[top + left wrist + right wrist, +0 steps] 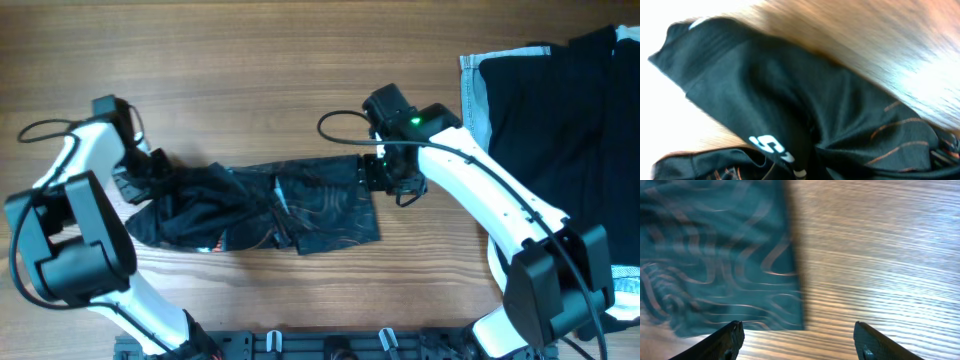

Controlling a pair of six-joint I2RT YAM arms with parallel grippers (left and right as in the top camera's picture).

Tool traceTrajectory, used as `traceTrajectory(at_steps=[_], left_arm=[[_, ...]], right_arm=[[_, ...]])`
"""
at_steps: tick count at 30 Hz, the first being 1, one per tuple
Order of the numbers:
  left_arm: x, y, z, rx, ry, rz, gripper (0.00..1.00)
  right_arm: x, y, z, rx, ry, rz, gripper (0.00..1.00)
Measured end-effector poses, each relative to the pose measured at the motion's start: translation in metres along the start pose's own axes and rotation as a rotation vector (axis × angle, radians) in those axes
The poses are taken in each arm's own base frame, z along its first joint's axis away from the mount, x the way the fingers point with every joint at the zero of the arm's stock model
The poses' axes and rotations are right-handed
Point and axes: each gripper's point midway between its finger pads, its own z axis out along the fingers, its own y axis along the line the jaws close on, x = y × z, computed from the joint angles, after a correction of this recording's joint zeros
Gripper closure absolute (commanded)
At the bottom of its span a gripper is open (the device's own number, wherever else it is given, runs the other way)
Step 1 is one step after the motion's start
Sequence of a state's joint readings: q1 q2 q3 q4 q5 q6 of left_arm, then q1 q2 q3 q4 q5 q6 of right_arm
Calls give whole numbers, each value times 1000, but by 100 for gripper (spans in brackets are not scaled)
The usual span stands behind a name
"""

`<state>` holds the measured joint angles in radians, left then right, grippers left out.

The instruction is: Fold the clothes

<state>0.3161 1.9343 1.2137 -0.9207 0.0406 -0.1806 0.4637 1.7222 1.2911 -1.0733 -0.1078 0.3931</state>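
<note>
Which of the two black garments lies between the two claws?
The crumpled jersey with orange contour lines; the plain black garment lies far right.

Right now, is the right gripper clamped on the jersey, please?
No, the right gripper stands open over the table, with the jersey lying just ahead of it.

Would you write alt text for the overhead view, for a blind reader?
A crumpled black jersey lies on a wooden table, the left gripper at its left end, the right gripper at its right edge. Another dark garment lies far right.

Robotics lab: wooden table (pixel 250 60), mounted arms (pixel 480 190)
</note>
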Motion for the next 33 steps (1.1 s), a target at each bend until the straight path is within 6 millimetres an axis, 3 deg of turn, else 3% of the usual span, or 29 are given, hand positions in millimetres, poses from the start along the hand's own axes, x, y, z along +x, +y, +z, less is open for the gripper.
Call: traceTrajectory(at_steps=[3,4,7,9,14,18,22,27,30,31,33], left_arm=[[-11,33,-12,-48,40,-87,96],[-16,45,-25,-63,46,-117,96],[-25,59,-60,-79,43,-172,96],[-24,57,-84,-73,60,-191,96],[26,7,-103,-57,226,-82,96],[62,-58,-102,-93,270,115,96],[95,-107,-99,-130,263,253,96],[124,-160,-90,-129,192,367,92],[131,-177,-87,-112,161,385,91],[134,-182,-86,-107,154,391,87],[138,-192,-84,-94,138,400,61]], right_arm=[[-9,-21,-2,6,-10,67,25],[-12,-29,-3,9,-15,90,25],[-21,-49,-6,11,-32,133,24],[-27,-65,-8,14,-44,155,24],[-31,-84,-10,22,-52,176,24],[-33,-85,-10,23,-59,159,24],[-33,-85,-10,23,-60,155,24],[-33,-85,-10,23,-59,139,24],[-33,-85,-10,23,-59,132,24],[-33,-85,-10,23,-59,129,24],[-33,-85,-10,23,-59,128,23]])
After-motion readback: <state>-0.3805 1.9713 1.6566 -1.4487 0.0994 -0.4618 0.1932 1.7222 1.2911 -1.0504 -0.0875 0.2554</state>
